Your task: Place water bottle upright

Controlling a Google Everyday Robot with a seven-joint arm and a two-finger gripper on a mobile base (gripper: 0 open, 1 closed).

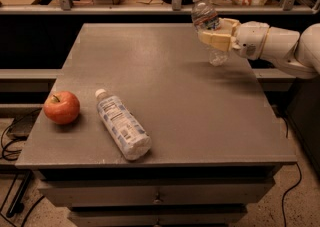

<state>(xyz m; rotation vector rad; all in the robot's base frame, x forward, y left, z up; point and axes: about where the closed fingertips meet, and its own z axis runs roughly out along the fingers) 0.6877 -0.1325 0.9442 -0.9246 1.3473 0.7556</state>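
Observation:
The clear ribbed water bottle (206, 21) with a narrow dark label band and a white cap is held in my gripper (214, 35) at the table's far right. It is nearly upright, cap leaning a little to the left, its base just above the grey table top (200, 101). The gripper's cream fingers are shut around the bottle's middle. My white arm reaches in from the right edge.
A second bottle with a large white-and-blue printed label (121, 123) lies on its side at the front left. A red apple (61, 107) sits to its left near the table's left edge. A shelf with packages runs behind the table.

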